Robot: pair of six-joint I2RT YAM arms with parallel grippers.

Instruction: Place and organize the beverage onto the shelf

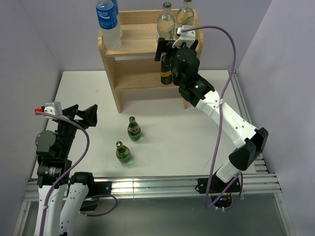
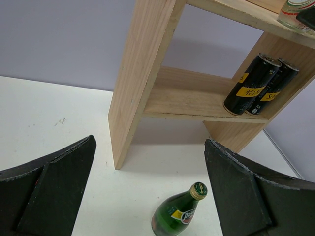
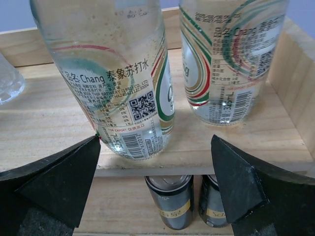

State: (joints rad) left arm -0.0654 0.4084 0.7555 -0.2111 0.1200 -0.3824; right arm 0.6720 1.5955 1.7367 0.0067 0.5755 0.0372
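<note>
Lilac walls close in a white surface (image 1: 88, 93) with the shelf (image 1: 129, 49) at its far edge. On the top tier, two clear bottles (image 1: 166, 22) (image 1: 185, 14) stand upright at the right end, side by side and slightly apart. Two water bottles stand at the left end. On the lower tier, two cans (image 2: 251, 83) (image 2: 274, 84) stand against the right side panel, just beside each other. Two green bottles remain on the surface in front of the shelf, well apart from it. One (image 1: 134, 129) stands farther out and the other (image 1: 123, 152) nearer the arms, both upright.

The right arm (image 1: 231, 120) reaches to the front of the shelf's right half. Its jaws are spread wide at the level of the top tier, grasping nothing. In the right wrist view the left clear bottle (image 3: 118, 73) stands between the two black fingers (image 3: 54, 182), with the second one (image 3: 226, 59) to its right. The can tops (image 3: 170, 184) show below the board. The left arm (image 1: 51, 162) sits back near the left edge. Its jaws are also released and empty, held above the surface and facing the shelf. One green bottle (image 2: 179, 214) shows low between the fingers (image 2: 54, 191) in the left wrist view.
</note>
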